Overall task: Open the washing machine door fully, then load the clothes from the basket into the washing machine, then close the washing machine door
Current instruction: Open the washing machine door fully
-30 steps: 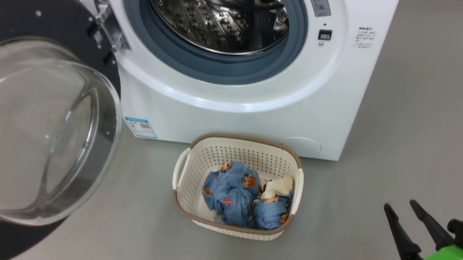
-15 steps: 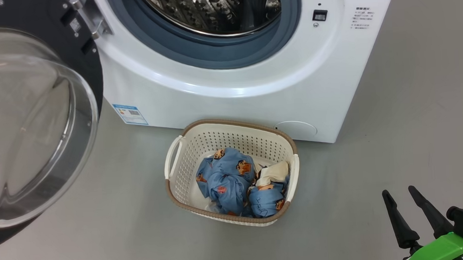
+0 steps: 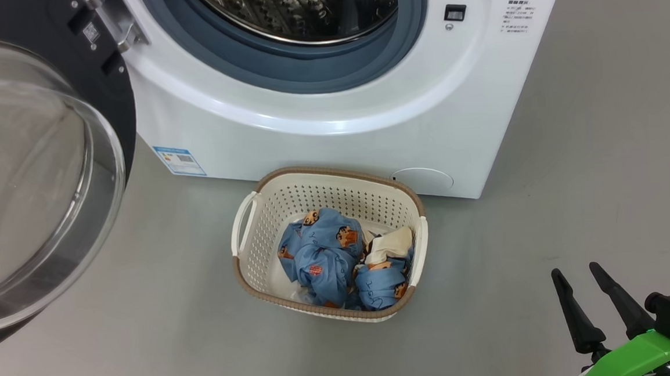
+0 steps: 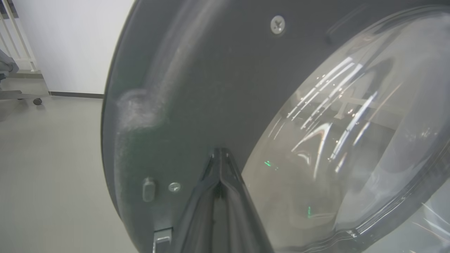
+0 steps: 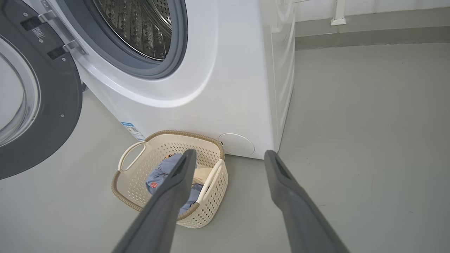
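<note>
1. Hanging wide open at the left of the washer (image 3: 332, 136), the door (image 3: 31, 171) shows its inner face: black rim and bulging glass bowl. Its hinge (image 3: 116, 27) sits at the upper left of the opening.
2. Washer opening is uncovered. The steel drum (image 3: 301, 10) is visible behind the grey-blue gasket (image 3: 282, 78), and no cloth can be seen in the part of the drum in view.
3. Basket (image 3: 258, 256) stands on the floor (image 3: 147, 350), just in front of the washer's lower front edge, between the blue label (image 3: 179, 161) and the round cover (image 3: 424, 179). Whether it touches the washer cannot be told.
4. Clothes (image 3: 327, 255) lie bunched inside the basket. The blue printed pieces are at the centre and near side, with a cream piece toward the right wall.
5. Left gripper (image 4: 219, 154): fingers pressed together, holding nothing. The tips are at the door's black rim, just beside the glass; contact looks likely but cannot be confirmed.
6. Right gripper (image 3: 575, 270): fingers spread wide, empty. It hangs above the floor, right of the basket and well apart from it, with the fingers pointing toward the washer.
</note>
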Robot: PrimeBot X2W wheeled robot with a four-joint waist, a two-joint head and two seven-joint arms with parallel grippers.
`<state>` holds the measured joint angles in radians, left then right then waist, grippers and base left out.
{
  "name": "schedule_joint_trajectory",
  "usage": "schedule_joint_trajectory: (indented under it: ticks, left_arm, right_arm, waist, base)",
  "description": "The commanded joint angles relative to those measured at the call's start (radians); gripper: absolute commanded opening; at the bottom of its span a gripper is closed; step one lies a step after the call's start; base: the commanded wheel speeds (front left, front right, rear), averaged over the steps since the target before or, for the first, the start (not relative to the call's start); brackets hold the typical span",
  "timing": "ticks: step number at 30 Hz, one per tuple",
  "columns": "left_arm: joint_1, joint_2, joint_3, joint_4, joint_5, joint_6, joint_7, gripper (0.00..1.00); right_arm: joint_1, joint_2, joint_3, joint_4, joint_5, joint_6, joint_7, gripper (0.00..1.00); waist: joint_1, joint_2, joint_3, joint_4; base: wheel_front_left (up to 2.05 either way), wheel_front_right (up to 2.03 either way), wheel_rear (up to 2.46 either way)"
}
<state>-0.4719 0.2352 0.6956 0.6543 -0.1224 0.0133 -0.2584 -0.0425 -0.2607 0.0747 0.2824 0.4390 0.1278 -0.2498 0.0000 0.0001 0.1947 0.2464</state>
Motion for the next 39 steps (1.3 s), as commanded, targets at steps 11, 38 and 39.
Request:
schedule_joint_trajectory:
  ticks: [11,38,39]
  left_arm:
    - [0.069,-0.017,0.008,-0.117,0.025,-0.046,-0.003,0.00]
    - [0.389,-0.095,-0.372,-0.361,-0.176,-0.144,-0.003,1.00]
    - [0.392,-0.092,-0.393,-0.366,-0.181,-0.144,-0.003,1.00]
  right_arm:
    - [0.006,-0.005,0.036,-0.012,-0.003,0.003,-0.012,1.00]
    - [0.038,-0.014,0.018,-0.047,0.003,0.003,-0.012,1.00]
    - [0.037,-0.013,0.017,-0.049,0.002,0.003,-0.012,1.00]
  waist:
    - [0.0000,-0.0001,-0.070,-0.004]
    - [0.0000,-0.0001,-0.141,-0.129]
    - [0.0000,-0.0001,-0.140,-0.137]
  base:
    - [0.00,0.00,0.00]
    - [0.00,0.00,0.00]
    - [0.00,0.00,0.00]
